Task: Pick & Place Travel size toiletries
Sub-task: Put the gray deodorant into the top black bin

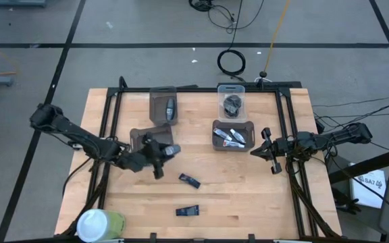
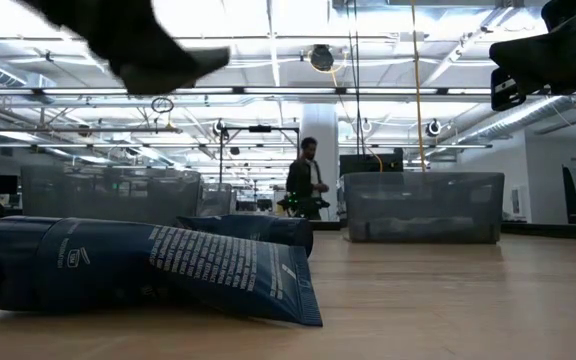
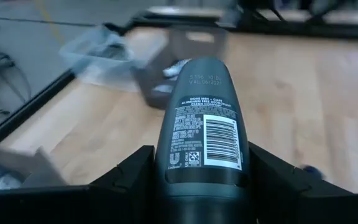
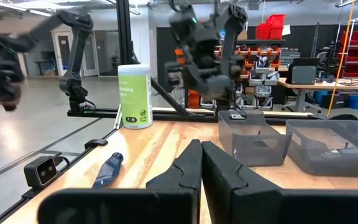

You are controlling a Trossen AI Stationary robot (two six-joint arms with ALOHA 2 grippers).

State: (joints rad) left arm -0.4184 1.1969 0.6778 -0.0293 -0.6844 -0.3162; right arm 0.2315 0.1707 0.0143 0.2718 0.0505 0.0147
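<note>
My left gripper [image 1: 161, 152] hovers above the table by a grey bin [image 1: 145, 138], shut on a dark grey deodorant stick [image 3: 204, 118] with a barcode label. Two dark oblong tubes lie flat on the wood: one [image 1: 189, 180] near the middle, one [image 1: 188, 211] nearer the front edge. In the low view they show as dark blue tubes [image 2: 138, 270], [image 2: 258, 230]. White tubes lie in a grey bin [image 1: 233, 135], dark lumps in a clear bin [image 1: 231, 101]. My right gripper [image 4: 201, 152] waits shut at the table's right, off the wood. My left gripper pinches the deodorant stick between its two fingers [image 3: 129, 180] at one end [image 3: 204, 177]. The stick runs forward along the fingers, its free rounded end [image 3: 205, 68] pointing away from the wrist, toward the table's right. It is lifted clear of the table, roughly level.
A further grey bin [image 1: 163, 104] at the far side holds a dark item. A big white-and-green cylinder [image 1: 100, 225] stands at the near left corner. A black frame rail [image 1: 194, 89] borders the far edge. Bare wood lies between the bins and the loose tubes.
</note>
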